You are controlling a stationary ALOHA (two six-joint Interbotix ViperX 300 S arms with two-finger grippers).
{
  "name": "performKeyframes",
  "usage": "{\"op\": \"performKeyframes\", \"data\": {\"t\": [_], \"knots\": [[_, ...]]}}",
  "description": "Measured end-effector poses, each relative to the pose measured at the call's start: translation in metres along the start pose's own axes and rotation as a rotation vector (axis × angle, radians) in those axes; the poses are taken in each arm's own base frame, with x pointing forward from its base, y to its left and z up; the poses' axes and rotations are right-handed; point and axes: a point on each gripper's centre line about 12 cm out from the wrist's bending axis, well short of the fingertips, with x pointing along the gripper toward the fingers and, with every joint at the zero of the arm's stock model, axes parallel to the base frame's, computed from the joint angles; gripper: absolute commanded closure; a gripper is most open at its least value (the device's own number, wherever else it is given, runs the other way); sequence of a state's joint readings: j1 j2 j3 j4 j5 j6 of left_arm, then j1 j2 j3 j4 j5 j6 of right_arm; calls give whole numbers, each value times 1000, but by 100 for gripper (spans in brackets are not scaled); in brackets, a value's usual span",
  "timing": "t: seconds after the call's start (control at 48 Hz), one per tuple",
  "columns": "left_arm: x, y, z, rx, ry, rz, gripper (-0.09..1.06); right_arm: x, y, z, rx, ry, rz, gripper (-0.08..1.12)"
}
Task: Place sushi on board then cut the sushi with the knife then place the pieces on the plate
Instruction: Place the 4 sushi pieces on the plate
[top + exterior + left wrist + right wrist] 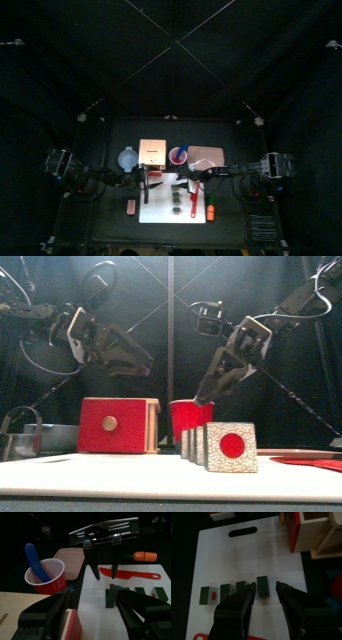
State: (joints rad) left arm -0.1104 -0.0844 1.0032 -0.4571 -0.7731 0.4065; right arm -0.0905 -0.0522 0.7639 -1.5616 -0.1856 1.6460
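Black table (107, 225) inside black curtains. From above: flat white cutting board (174, 200) at centre; behind it, left to right, round blue-grey bowl (127, 158), pale wooden box (151, 152), red cup (178, 155), flat pink tray (205, 156).

Front: sushi roll (225, 448) on the board, divided into upright square slabs, speckled white faces with a round red core. Raised to the left, left gripper (140, 368), released and empty. Angled down just above the slabs, right gripper (209, 392).

Left wrist: smooth red plastic knife (130, 574) flat on the board, behind the row; blue knife (35, 559) upright in the cup; orange toy (143, 556) off the board's far edge.

Right wrist: four dark green slabs in a left-to-right row; right jaws spread wide about the right end slab, grasping nothing; contact not discernible.
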Motion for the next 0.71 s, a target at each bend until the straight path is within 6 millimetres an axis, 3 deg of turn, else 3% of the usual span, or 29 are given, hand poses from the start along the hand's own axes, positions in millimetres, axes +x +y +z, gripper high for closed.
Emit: {"op": "performKeyframes", "data": {"t": [0.292, 0.542, 0.708], "knots": [[0, 0, 0, 1, 1, -2, 1, 22, 5, -12, -17, 62, 16, 28], [-1, 0, -2, -2, 5, 0, 1, 29, 10, -11, -28, 70, 29, 26], [-2, 0, -2, -2, 6, 0, 1, 29, 11, -8, -29, 62, 30, 16]]}}
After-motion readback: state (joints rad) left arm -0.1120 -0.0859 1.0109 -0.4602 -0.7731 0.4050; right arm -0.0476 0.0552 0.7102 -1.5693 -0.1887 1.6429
